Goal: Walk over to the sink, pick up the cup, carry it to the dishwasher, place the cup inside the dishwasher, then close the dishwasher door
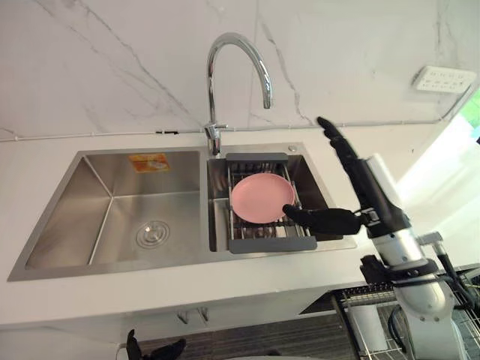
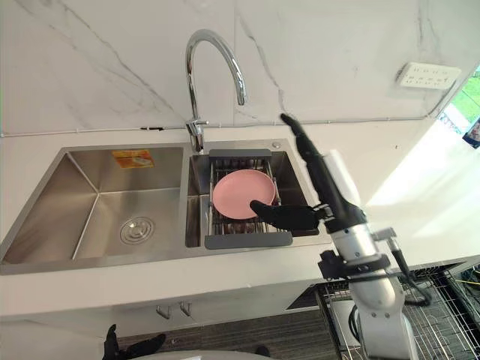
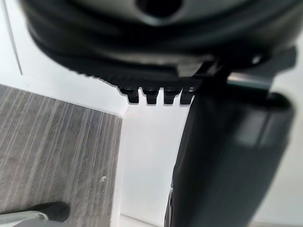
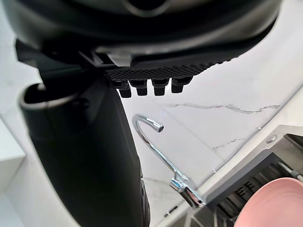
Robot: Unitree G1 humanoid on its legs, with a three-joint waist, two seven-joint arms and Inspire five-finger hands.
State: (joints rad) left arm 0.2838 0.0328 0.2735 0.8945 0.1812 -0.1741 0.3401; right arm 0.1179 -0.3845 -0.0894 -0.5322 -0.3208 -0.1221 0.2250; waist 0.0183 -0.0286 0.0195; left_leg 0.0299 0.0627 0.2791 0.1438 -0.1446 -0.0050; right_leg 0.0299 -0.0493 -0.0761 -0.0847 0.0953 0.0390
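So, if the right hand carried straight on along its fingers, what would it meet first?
Probably the marble wall: the open right hand points up and away, to the right of the faucet. Depth is unclear.

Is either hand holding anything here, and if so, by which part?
Nothing is held. The right hand is open above the sink, thumb near the pink plate; the left hand hangs low, empty.

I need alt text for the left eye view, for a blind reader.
The robot's right hand, fingers straight, hovers by the right basin of a steel double sink, its thumb over a dark rack holding a pink dish. A chrome faucet arches above.
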